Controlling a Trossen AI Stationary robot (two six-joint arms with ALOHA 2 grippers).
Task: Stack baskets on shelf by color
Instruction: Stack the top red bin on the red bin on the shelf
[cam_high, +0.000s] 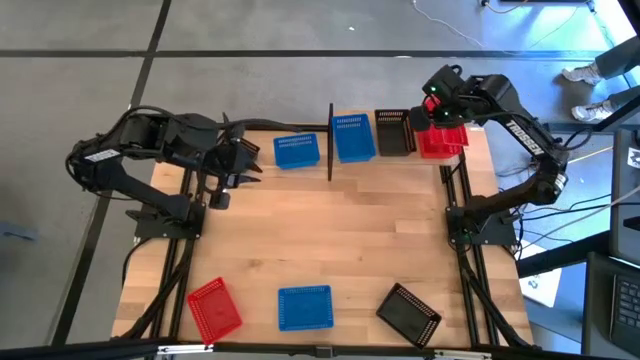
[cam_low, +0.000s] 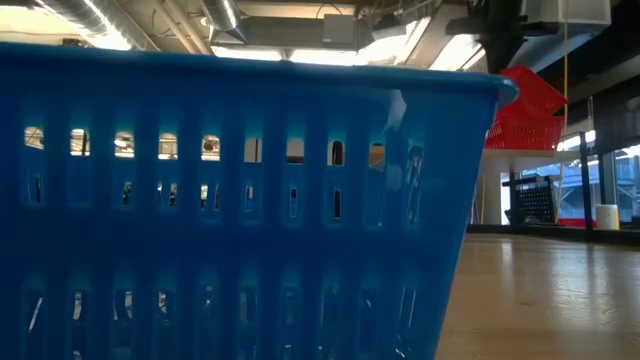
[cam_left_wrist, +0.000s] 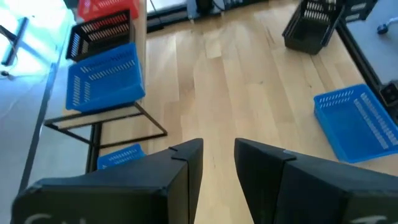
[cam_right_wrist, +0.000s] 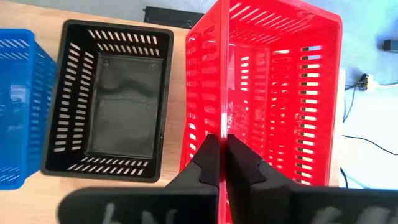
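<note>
Nearest the table's front edge, along the bottom of the high view, a red basket, a blue basket and a black basket lie loose. Farther back, at middle left, the left gripper hangs with fingers narrowly parted on nothing, just beside another blue one. At the upper right, the right gripper is pinched on the near wall of a raised red basket, the wall between its fingers, over the red end of the shelf. I judge the step is lowering it: keep it level, square above the red one beneath, beside the shelf's black basket, before letting go.
</note>
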